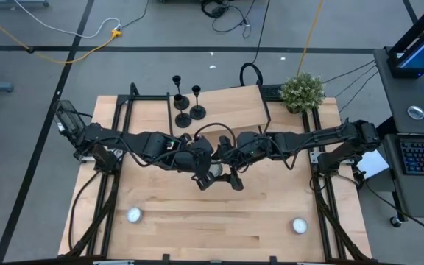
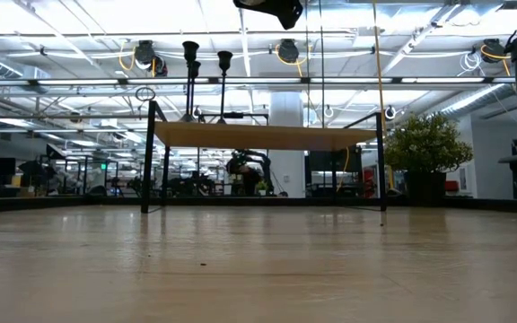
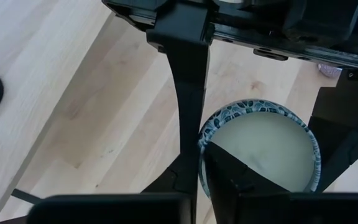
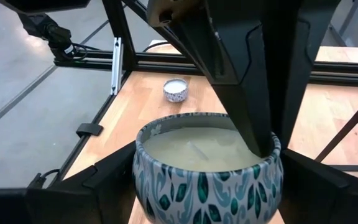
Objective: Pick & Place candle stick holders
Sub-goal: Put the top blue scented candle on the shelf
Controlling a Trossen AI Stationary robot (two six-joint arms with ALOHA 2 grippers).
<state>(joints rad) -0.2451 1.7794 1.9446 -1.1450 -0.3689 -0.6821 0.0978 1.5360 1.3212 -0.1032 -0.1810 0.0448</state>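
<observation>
Three black candle stick holders [image 1: 184, 99] stand upright on their round bases at the far left of a raised wooden platform [image 1: 227, 107]; they also show in the low view [image 2: 196, 76]. No gripper is near them. My two grippers meet over the table's middle at a round candle tin with a teal leaf pattern [image 4: 207, 180], which also shows in the left wrist view [image 3: 260, 146]. My left gripper [image 1: 205, 175] and my right gripper [image 1: 230, 177] are both shut on the tin. In the low view only a dark gripper part [image 2: 272, 9] shows, high above the table top. My left gripper [image 3: 201, 183] has the tin's rim [image 3: 201, 155]: one finger [image 4: 253, 124] reaches inside onto the wax, the other stands outside the wall. The fingers come from above, pointing down. The tin is upright. My right gripper [image 4: 207, 186] pinches the tin's outer wall [image 4: 143, 171] between its two fingers, one on each side. The fingers [image 3: 188, 112] lie level across the tin. The tin sits upright with its open top up.
Two small white candles lie on the table, one near the front left [image 1: 134, 215] and one near the front right [image 1: 299, 225]; one also shows in the right wrist view [image 4: 175, 89]. A potted plant [image 1: 302, 91] stands at the platform's far right. Black frame rails run along both table sides.
</observation>
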